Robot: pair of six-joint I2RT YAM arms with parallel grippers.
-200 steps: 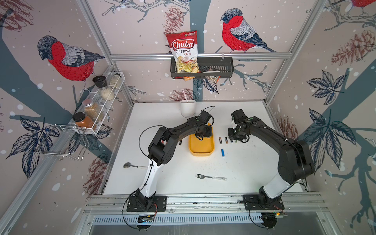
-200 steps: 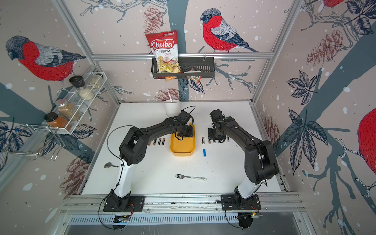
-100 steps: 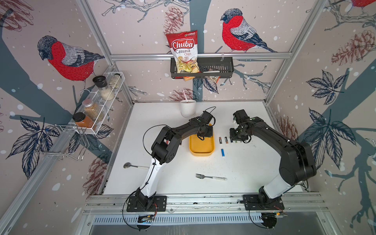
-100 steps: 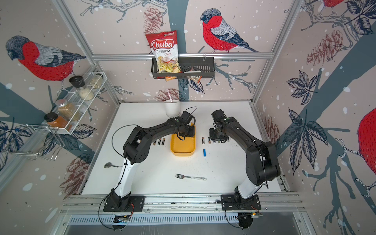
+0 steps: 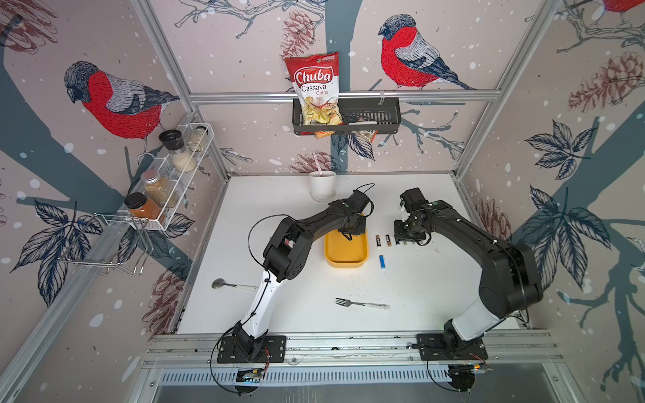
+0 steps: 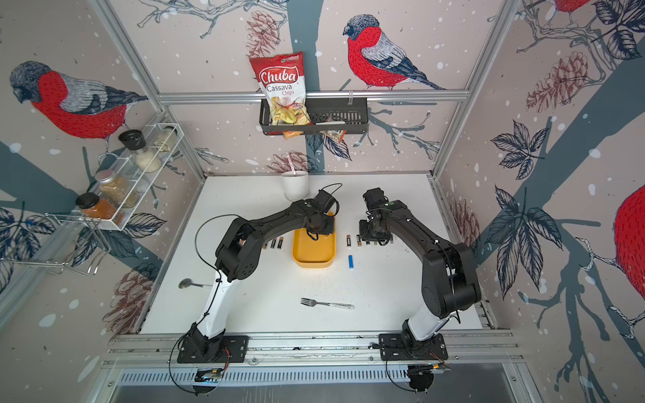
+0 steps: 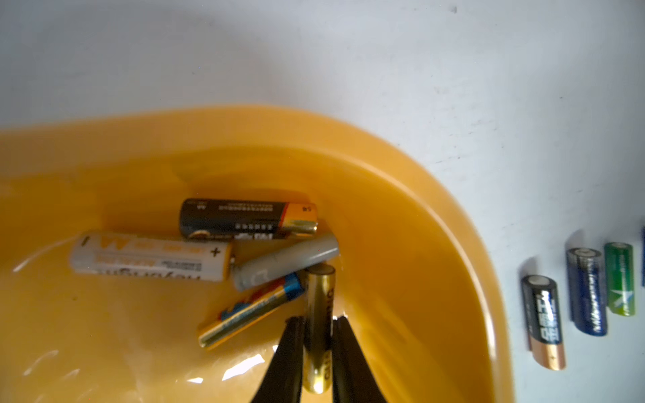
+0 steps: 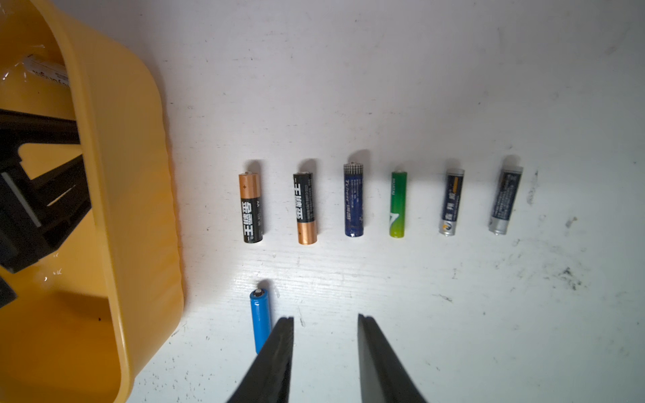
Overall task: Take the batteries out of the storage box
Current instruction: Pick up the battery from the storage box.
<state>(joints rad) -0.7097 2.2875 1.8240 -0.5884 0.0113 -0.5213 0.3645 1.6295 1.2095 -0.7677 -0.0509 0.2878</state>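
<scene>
Clamps left jaws on the gold battery (image 7: 319,296) in the yellow box (image 7: 401,209), for lifting out; holds right jaws apart, empty, over the battery row (image 8: 353,202) on the desk (image 8: 453,314).

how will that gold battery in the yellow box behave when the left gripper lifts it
The gold battery looks rigid, so it probably won't flex in the left gripper. Its glossy round casing may slip or swivel between the thin fingers. Its far end seems to touch the grey battery, which could roll as it lifts.
</scene>
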